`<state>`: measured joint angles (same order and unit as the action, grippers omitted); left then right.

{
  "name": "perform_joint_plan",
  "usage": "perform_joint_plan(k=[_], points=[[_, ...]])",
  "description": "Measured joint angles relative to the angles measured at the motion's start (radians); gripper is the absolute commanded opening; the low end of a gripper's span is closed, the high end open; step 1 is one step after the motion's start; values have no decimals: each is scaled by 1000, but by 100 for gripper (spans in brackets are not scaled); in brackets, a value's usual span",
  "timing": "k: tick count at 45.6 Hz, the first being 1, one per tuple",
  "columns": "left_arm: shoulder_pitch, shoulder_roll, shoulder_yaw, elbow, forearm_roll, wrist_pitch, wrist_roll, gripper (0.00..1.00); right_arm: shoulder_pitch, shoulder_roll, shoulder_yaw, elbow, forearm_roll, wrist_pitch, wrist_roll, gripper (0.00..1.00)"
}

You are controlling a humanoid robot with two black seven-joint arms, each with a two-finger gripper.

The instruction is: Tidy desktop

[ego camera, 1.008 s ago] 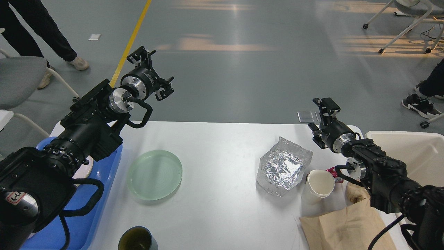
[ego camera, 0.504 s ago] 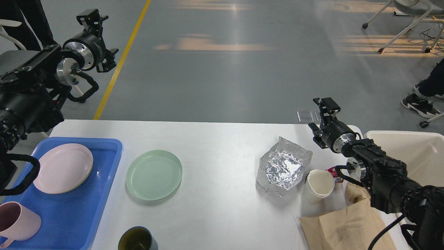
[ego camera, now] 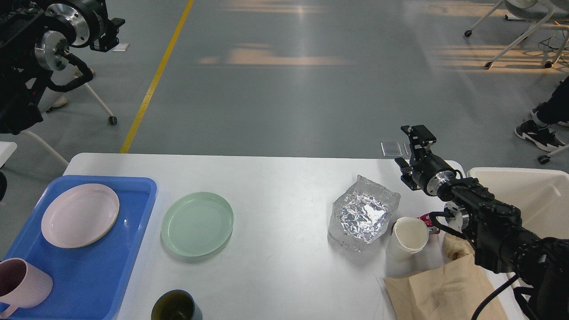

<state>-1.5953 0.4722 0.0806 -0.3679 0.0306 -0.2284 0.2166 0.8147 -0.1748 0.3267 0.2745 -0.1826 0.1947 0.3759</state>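
Note:
The white desktop (ego camera: 284,178) carries a pale green plate (ego camera: 197,223) left of centre, a dark green cup (ego camera: 175,306) at the front edge, a crumpled foil sheet (ego camera: 364,213), a white paper cup (ego camera: 409,238) standing upright, a small red wrapper (ego camera: 429,221) and a brown paper bag (ego camera: 444,289). My right gripper (ego camera: 410,149) hovers over the table's far right edge, behind the foil, open and empty. My left arm (ego camera: 66,22) is raised at the top left, off the table; its gripper is cut off by the top edge.
A blue tray (ego camera: 111,266) at the left holds a pink plate (ego camera: 80,215) and a pink mug (ego camera: 20,284). A cream-white bin (ego camera: 524,191) stands at the right. Chairs and a person's feet (ego camera: 540,133) are on the floor behind.
My left arm has swung up and to the left, off the table, uncovering the blue tray with the pink plate and mug. The right arm and the objects have not moved.

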Motion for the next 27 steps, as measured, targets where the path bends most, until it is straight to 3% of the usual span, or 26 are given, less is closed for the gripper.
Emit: perform_joint_plan(k=[7, 11, 18, 21, 27], points=[[-162, 18, 360, -51, 2, -199, 20, 96, 0, 0, 0, 0, 0, 0, 0, 100], [-261, 26, 526, -104, 2, -367, 20, 96, 0, 0, 0, 0, 0, 0, 0, 100], [-360, 60, 611, -159, 2, -659, 19, 96, 0, 0, 0, 0, 0, 0, 0, 100], [-404, 64, 623, -167, 3, -710, 18, 96, 0, 0, 0, 0, 0, 0, 0, 100], [-483, 63, 680, -184, 3, -730, 7, 96, 0, 0, 0, 0, 0, 0, 0, 100]])
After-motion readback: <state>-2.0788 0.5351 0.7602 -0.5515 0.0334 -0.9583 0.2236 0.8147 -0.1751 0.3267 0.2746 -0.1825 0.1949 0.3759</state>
